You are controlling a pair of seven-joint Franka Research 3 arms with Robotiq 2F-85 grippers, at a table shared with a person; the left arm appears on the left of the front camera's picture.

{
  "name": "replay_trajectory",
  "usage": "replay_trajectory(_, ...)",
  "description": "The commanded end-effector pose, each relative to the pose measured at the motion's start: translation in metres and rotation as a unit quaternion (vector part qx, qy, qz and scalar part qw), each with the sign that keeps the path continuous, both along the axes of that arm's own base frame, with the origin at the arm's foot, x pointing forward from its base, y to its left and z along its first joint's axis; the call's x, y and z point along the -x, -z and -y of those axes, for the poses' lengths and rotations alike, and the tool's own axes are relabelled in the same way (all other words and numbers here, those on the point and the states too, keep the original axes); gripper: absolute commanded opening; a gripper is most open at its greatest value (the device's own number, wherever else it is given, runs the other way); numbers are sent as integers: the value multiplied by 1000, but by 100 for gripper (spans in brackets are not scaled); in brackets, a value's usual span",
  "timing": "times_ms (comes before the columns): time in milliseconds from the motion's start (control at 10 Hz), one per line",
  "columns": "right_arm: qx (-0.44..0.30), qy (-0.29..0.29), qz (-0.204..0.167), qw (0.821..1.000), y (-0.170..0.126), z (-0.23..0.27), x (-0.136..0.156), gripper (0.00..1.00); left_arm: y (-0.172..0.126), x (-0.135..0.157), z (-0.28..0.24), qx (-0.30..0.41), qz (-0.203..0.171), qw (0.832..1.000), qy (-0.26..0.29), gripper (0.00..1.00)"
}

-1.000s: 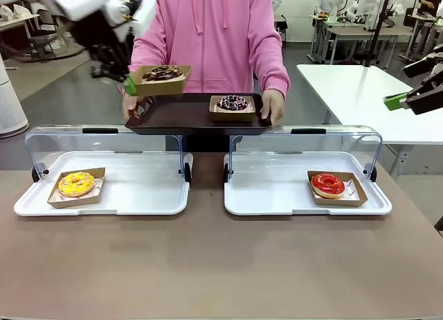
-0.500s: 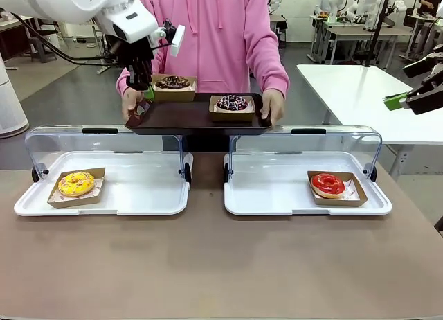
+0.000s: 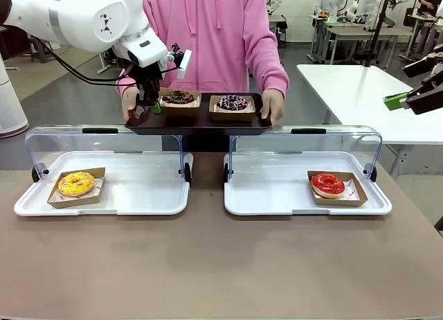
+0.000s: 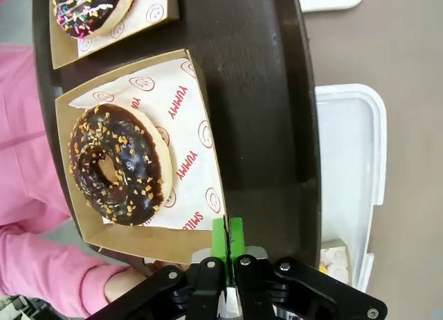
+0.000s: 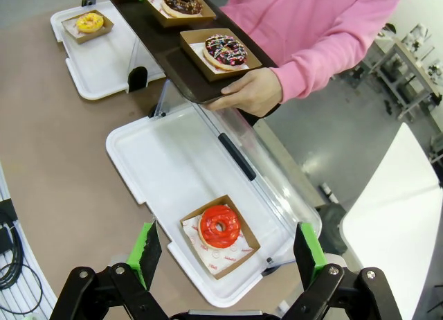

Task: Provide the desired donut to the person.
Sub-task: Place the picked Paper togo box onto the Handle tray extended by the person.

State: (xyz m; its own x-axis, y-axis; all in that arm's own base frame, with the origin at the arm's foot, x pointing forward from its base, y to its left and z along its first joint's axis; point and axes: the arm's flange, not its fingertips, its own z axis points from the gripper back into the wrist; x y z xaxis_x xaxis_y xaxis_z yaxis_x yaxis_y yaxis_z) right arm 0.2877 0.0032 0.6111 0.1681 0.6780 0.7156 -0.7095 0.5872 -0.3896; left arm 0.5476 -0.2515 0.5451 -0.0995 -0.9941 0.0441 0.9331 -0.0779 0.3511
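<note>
**Chocolate donut box at the person's tray, left gripper clamped on its edge**

Print: the white liner paper point(image 4: 181, 136) under the chocolate donut carries red "YUMMY" and "SMILE" lettering with round smiley marks. The same smiley marks show on the liner beneath the sprinkled donut point(image 4: 90, 7).

Left arm: reaches across to the far side of the table. Left gripper point(image 3: 154, 105) points down at the left end of the dark brown tray point(image 3: 197, 119). In the left wrist view its green pads point(image 4: 228, 238) are pressed together on the rim of the brown cardboard box point(image 4: 208, 154) holding the chocolate donut with nut crumbs point(image 4: 118, 164). The box sits on the tray, beside the sprinkled donut's box.

Right arm: right gripper point(image 5: 225, 254) hangs above the right white plastic tray point(image 5: 152, 174), fingers spread wide, holding nothing; red glazed donut point(image 5: 219, 226) lies below between them.

Person in a pink hoodie point(image 3: 208, 36) holds the brown tray with both hands point(image 3: 272, 105).

Views: the front view shows a yellow glazed donut point(image 3: 76, 183) in the left white tray point(image 3: 138, 195) with its clear lid raised. The left wrist view alone resolves the print and the pinch on the box rim.
</note>
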Motion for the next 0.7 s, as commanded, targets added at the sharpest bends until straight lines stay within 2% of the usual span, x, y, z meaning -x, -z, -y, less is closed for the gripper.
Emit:
replay_trajectory(0,7,5,-7,1000,1,-1,0,100,0,-7,-1,-10,17,1000,9,1)
replay_trajectory(300,7,5,-7,1000,1,-1,0,100,3,-7,-1,-8,4,1000,16,1)
replay_trajectory(400,7,5,-7,1000,1,-1,0,100,4,-6,-1,-6,-2,1000,16,59)
replay_trajectory(500,7,5,-7,1000,1,-1,0,100,0,-4,-1,0,-3,1000,18,59)
replay_trajectory(600,7,5,-7,1000,1,-1,0,100,-4,-2,-3,4,-4,1000,16,100)
